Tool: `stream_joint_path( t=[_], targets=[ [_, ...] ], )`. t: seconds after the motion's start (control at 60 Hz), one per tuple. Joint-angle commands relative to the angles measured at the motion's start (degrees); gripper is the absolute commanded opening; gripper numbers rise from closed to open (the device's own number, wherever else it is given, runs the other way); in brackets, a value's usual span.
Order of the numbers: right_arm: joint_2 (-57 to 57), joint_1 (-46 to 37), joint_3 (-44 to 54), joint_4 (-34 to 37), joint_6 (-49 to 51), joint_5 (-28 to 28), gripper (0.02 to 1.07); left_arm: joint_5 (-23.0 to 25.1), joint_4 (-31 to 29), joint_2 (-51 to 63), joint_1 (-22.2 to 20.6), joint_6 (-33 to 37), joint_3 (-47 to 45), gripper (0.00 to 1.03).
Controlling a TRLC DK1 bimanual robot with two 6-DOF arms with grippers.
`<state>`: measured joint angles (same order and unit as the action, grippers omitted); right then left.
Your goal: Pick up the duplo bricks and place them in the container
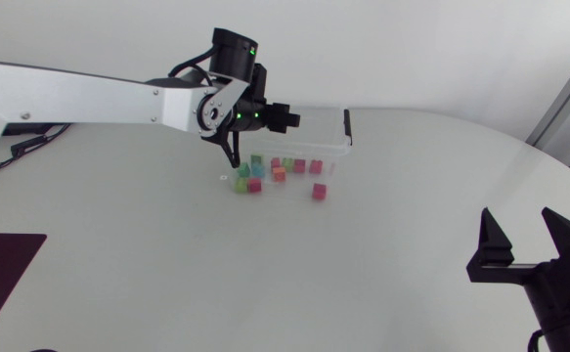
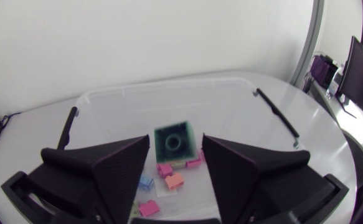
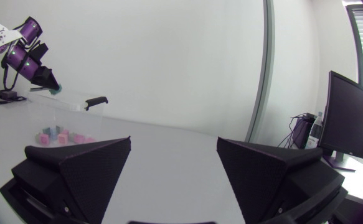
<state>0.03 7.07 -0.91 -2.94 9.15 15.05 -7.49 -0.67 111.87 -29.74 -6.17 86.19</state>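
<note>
Closest in, the two black wedges of my left gripper stand partly spread. A dark green duplo brick shows blurred between them, hollow underside facing the camera. There is a thin gap on either side, so as far as I can see neither finger touches it.

Beneath everything lies the white table. My left arm stretches over it from the left edge and hangs its gripper above the clear container. That container spreads under and ahead of the fingers, with black handles on its two ends.

My right gripper sits well apart from the container. Its fingers are spread wide with nothing between them.

Below the left gripper are the loose bricks: pink, orange and light blue. The head view adds green ones to the cluster, plus one pink brick a little aside. They are seen through clear plastic, and they rest on the container's floor.

Only the left wrist view shows the green brick's hollow underside. The head view hides that brick behind the wrist. From the right wrist view the container stands far ahead, with a teal speck at my left gripper's tips and small bricks low behind its wall.
</note>
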Motion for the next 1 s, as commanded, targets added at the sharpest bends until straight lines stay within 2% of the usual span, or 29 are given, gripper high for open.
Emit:
stream_joint_path(
  t=[0.0, 0.117, 0.317, 0.517, 0.633, 0.833, 0.983],
  targets=[
    [-0.4, 0.3, 1.2, 0.4, -1.1, 0.1, 1.02, 0.5, -5.0, 3.0, -0.3, 2.5, 7.9, 1.0],
    [-0.4, 0.3, 1.2, 0.4, -1.1, 0.1, 1.02, 0.5, -7.6, 1.2, 0.0, 3.9, 8.6, 1.0],
    [-0.4, 0.3, 1.2, 0.4, -1.1, 0.1, 1.02, 0.2, -14.5, -8.7, 2.0, 7.6, 6.4, 1.0],
    [-0.4, 0.3, 1.2, 0.4, -1.1, 0.1, 1.02, 0.1, -15.2, -21.9, 7.5, 10.9, -3.1, 1.0],
    [-0.4, 0.3, 1.2, 0.4, -1.1, 0.1, 1.02, 0.1, -13.7, -28.3, 10.7, 12.4, -10.1, 1.0],
    [-0.4, 0.3, 1.3, 0.4, -1.1, 0.1, 1.02, 0.1, -6.1, -43.1, 17.3, 13.3, -26.8, 1.0],
    [-0.4, 0.3, 1.2, 0.4, -1.1, 0.1, 1.02, 0.2, -4.1, -53.1, 21.1, 13.8, -35.4, 0.99]
  ],
)
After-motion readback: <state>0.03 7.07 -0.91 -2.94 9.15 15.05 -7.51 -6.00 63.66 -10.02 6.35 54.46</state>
